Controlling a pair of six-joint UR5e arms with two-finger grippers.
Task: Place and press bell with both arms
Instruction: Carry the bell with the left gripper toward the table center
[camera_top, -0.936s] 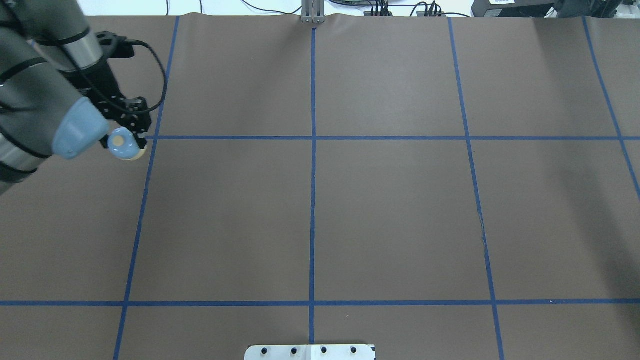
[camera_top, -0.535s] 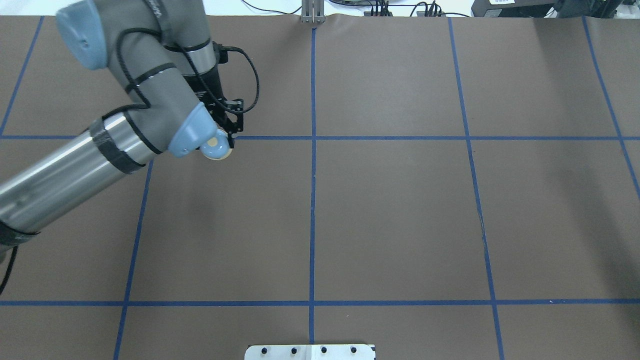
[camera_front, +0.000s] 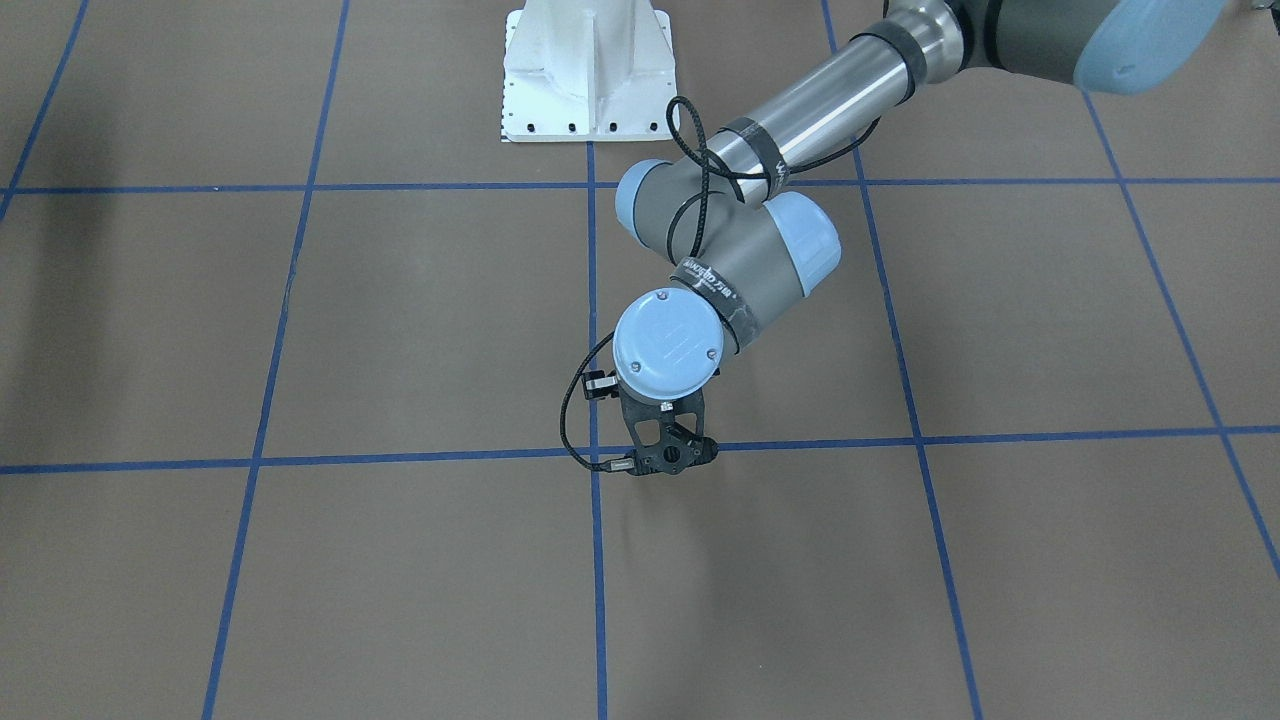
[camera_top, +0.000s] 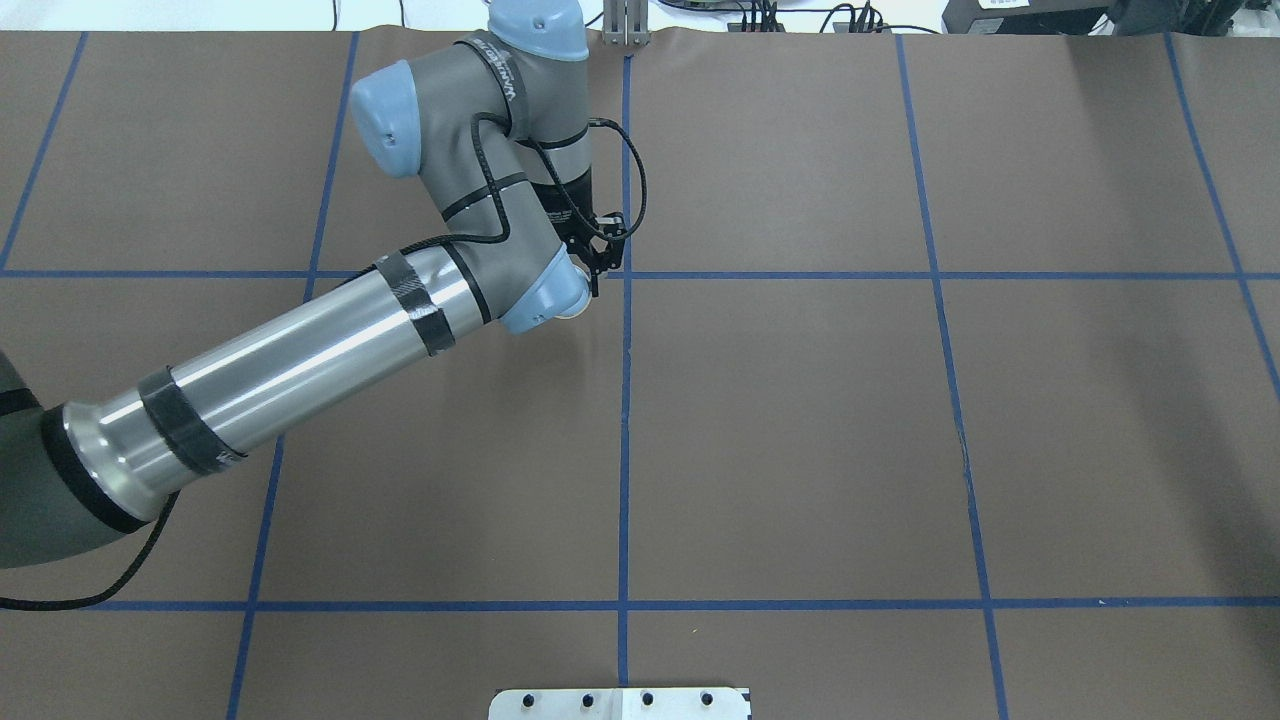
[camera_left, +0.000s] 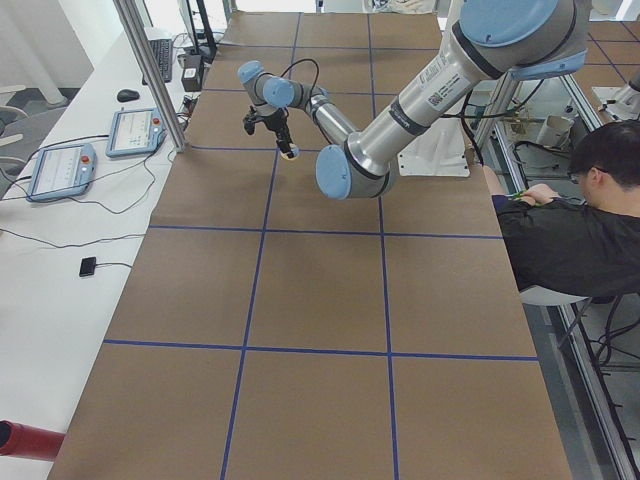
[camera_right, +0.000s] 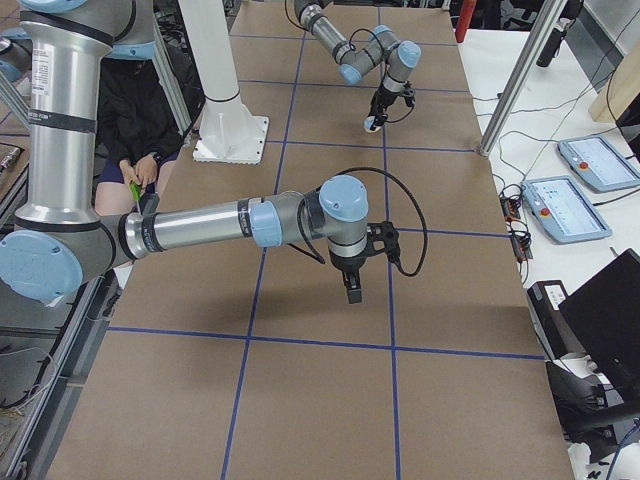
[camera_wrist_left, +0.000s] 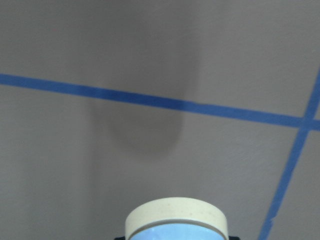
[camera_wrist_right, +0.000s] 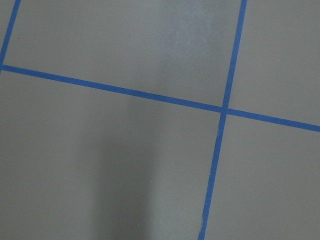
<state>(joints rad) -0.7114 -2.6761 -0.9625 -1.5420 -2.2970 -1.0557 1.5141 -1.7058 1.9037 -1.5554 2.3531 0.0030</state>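
Observation:
My left gripper is shut on the light-blue bell and holds it above the brown table, close to the crossing of the centre tape line and the far cross line. In the overhead view the wrist cap hides almost all of the bell. The bell shows small under the far arm in the exterior right view and in the exterior left view. My right gripper hangs above the table and shows only in the exterior right view, so I cannot tell whether it is open or shut. Its wrist view shows only table and tape.
Blue tape lines divide the brown table into squares. The white pedestal stands at the robot's edge. An operator sits beside the table. Tablets lie on the side bench, by a metal post.
My left arm has swung to the right with the bell in its gripper, from the table's left column to just left of the centre line.

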